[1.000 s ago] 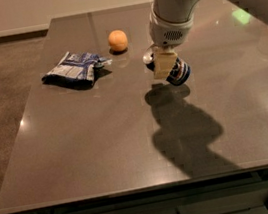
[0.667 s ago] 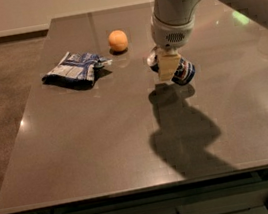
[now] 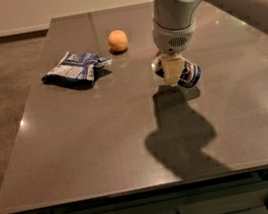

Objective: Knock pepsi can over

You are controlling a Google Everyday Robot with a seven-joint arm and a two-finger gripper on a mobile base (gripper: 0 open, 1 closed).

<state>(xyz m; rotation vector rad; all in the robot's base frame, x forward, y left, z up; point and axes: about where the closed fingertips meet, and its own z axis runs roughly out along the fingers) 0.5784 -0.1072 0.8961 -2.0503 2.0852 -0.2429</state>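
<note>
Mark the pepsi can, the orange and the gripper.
pepsi can (image 3: 190, 73), camera view, on its blue side.
orange (image 3: 118, 40), camera view, on its middle.
gripper (image 3: 172, 75), camera view, at its tip, in front of the can.

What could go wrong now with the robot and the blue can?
The can looks tipped under the pincer, so it might roll away across the table. The pincer sits right against it and could pin or dent it. It might also roll into the orange.

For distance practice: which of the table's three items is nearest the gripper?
The pepsi can, directly behind the gripper; the orange and snack bag lie farther away.
</note>
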